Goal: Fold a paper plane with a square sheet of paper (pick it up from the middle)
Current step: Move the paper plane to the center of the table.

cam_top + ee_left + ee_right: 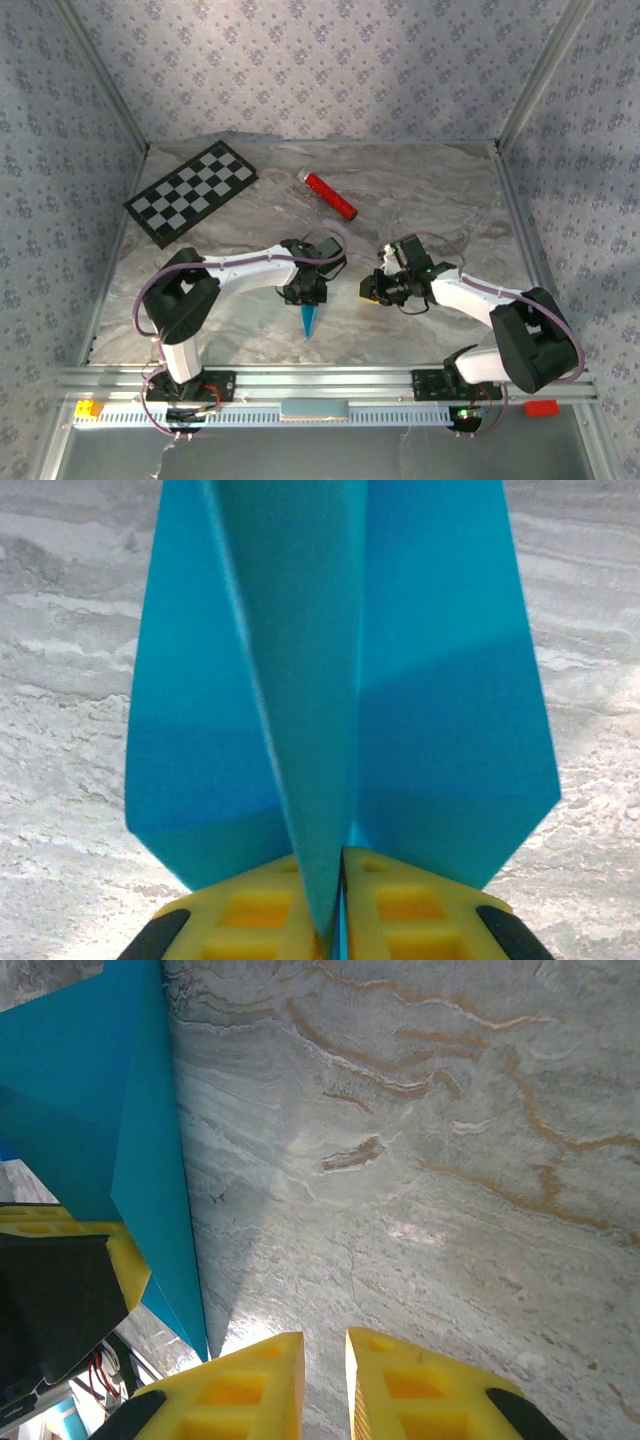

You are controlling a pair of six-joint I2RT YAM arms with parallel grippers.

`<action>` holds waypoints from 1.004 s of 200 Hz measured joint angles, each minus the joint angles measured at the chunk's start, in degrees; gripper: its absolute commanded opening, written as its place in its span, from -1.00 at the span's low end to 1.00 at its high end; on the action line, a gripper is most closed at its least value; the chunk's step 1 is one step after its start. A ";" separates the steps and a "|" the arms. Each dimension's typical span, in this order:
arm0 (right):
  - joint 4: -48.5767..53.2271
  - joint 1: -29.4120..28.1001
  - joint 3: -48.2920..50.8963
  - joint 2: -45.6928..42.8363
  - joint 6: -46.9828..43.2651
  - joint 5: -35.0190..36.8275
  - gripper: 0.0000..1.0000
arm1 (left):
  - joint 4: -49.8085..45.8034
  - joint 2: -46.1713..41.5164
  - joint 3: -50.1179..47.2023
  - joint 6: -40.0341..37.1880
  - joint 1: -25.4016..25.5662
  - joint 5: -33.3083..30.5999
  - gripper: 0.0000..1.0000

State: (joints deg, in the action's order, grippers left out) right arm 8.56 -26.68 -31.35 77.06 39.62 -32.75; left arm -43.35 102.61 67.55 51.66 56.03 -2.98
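The paper plane (310,320), a narrow cyan-blue dart, is between the fingers of my left gripper (305,293), its tip towards the near edge. In the left wrist view its wings (450,700) spread flat, and the raised centre fold (300,680) runs down between my yellow fingers. There the left gripper (342,855) is pinched on that fold. My right gripper (370,290) hovers a little to the right, apart from the paper. The right gripper (325,1338) has a narrow gap between its fingers with bare table behind, and the paper plane (90,1110) shows at the left.
A black-and-white checkerboard (190,192) lies at the back left and a red cylinder (330,195) at the back middle. An aluminium rail (320,380) runs along the near edge, with a yellow block (88,408) and a red block (541,407) below it.
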 measured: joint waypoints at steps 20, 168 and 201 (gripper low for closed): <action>0.02 -0.11 -0.04 0.00 0.00 0.00 -0.61 | 0.07 0.07 0.00 0.00 0.00 0.15 -0.72; 0.04 -0.63 -0.42 0.39 -0.02 0.07 -0.61 | 0.33 1.95 0.00 0.48 0.61 -0.11 -0.65; 0.04 -0.72 -0.42 0.52 -0.02 0.26 -0.61 | 0.94 1.99 -0.26 0.52 0.72 -0.13 -0.61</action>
State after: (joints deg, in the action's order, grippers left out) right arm 8.60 -27.40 -31.77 77.58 39.59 -32.49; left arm -42.41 104.60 67.29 52.18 56.75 -3.11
